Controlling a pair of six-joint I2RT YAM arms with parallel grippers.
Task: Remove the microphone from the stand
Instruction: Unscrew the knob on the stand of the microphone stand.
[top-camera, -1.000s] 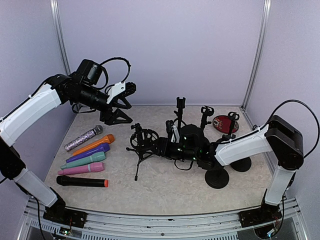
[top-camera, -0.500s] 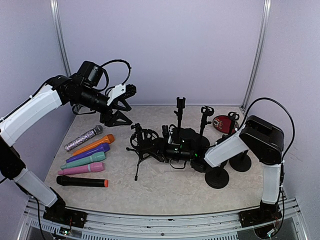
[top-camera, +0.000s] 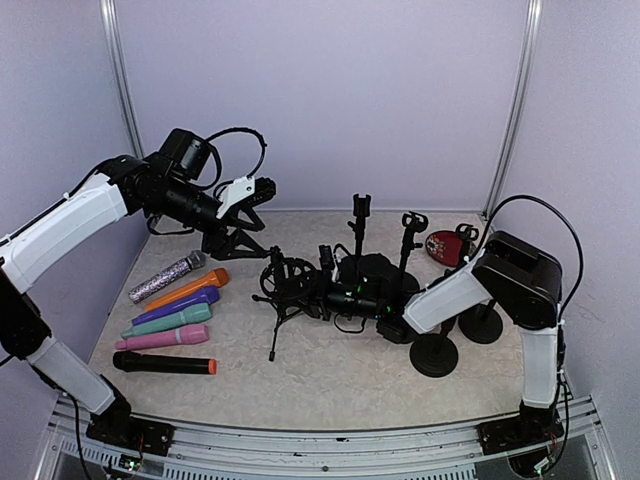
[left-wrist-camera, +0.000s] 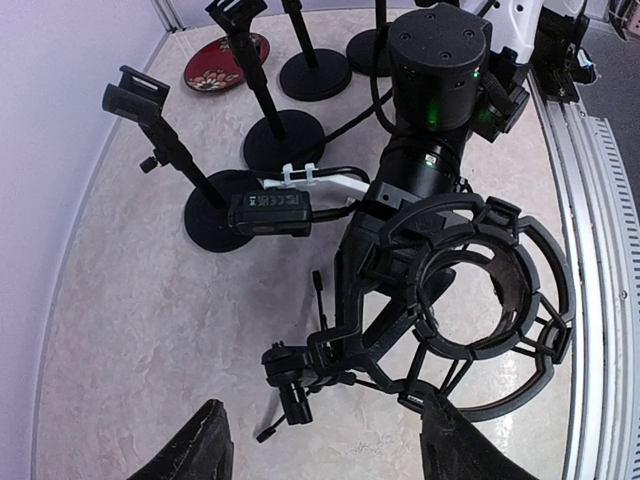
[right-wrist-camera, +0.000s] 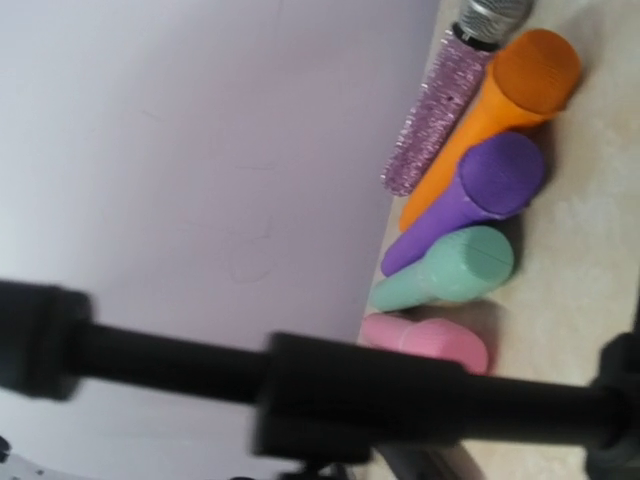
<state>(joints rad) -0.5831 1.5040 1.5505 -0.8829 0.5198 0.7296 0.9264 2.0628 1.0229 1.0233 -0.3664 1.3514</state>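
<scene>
A black tripod stand with a ring-shaped shock mount (top-camera: 285, 282) stands mid-table. In the left wrist view its ring (left-wrist-camera: 480, 300) is empty; no microphone sits in it. Several microphones lie in a row at the left: glitter (top-camera: 165, 275), orange (top-camera: 188, 288), purple (top-camera: 180, 305), teal (top-camera: 170, 320), pink (top-camera: 165, 338), black (top-camera: 165, 364). My left gripper (top-camera: 252, 215) hangs open and empty above and left of the mount (left-wrist-camera: 325, 462). My right gripper (top-camera: 312, 288) lies low against the mount's right side. Its fingers are lost against the black frame. A blurred black bar (right-wrist-camera: 350, 395) crosses the right wrist view.
Four straight clip stands (top-camera: 359, 215) (top-camera: 410, 228) (top-camera: 466, 238) with round black bases (top-camera: 435, 356) stand at the back right. A red plate (top-camera: 445, 248) lies behind them. The booth walls close in on the left, back and right.
My right arm has reached further left, up against the tripod stand, with its elbow raised. My left gripper has dropped slightly toward the stand. The microphones have not moved.
</scene>
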